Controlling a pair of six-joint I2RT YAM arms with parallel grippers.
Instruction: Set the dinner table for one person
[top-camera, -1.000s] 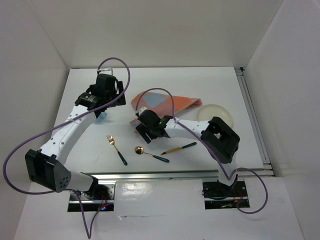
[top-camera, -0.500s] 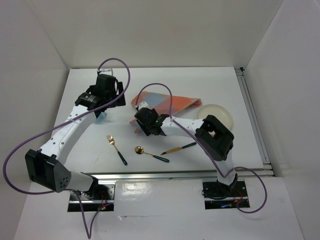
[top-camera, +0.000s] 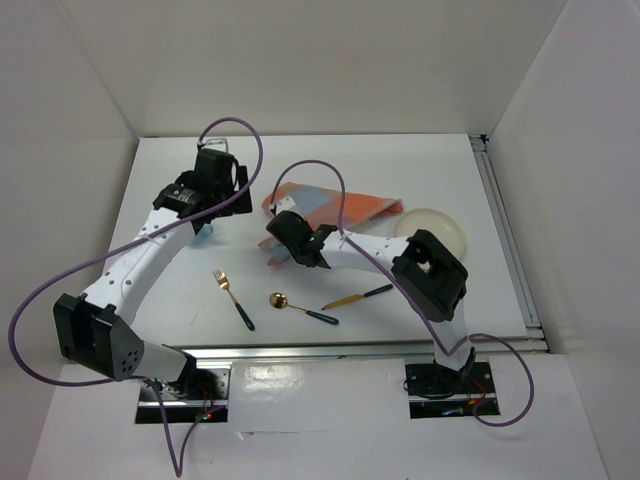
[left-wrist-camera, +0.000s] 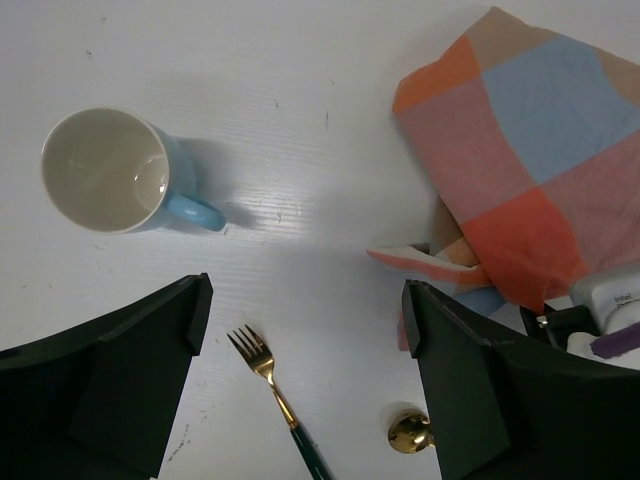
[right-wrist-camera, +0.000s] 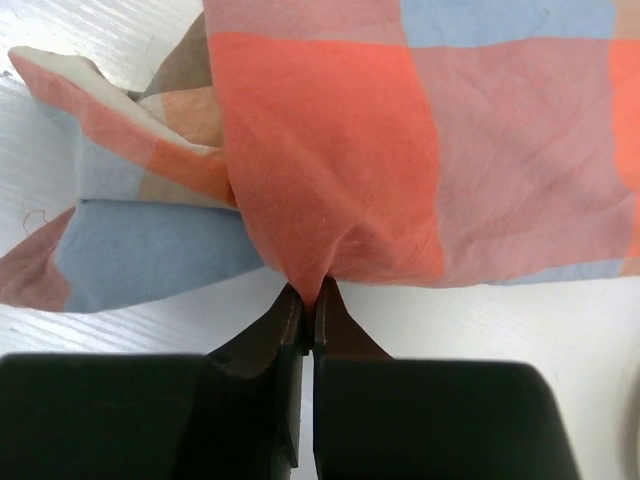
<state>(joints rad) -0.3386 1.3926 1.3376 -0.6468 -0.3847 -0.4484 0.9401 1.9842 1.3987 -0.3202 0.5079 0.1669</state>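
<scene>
The white dinner table (top-camera: 420, 165) carries a crumpled orange, blue and grey checked cloth mat (top-camera: 335, 205) near its middle. My right gripper (top-camera: 283, 240) is shut on the mat's near orange fold (right-wrist-camera: 320, 200), and a pinch of fabric sits between its fingertips (right-wrist-camera: 312, 296). My left gripper (left-wrist-camera: 305, 300) hangs open above the bare tabletop, left of the mat (left-wrist-camera: 530, 140), holding nothing. Below it lie a blue mug (left-wrist-camera: 105, 170) and a gold fork (left-wrist-camera: 275, 385).
The gold fork (top-camera: 232, 298), a gold spoon (top-camera: 300, 308) and a gold knife (top-camera: 357, 296), all dark-handled, lie near the front edge. A cream plate (top-camera: 432, 228) sits right of the mat. The mug (top-camera: 203, 236) peeks out beside the left arm. White walls enclose the table.
My right gripper has slid away to the mat's near edge and closed on the fabric. The left arm has barely moved and stays open.
</scene>
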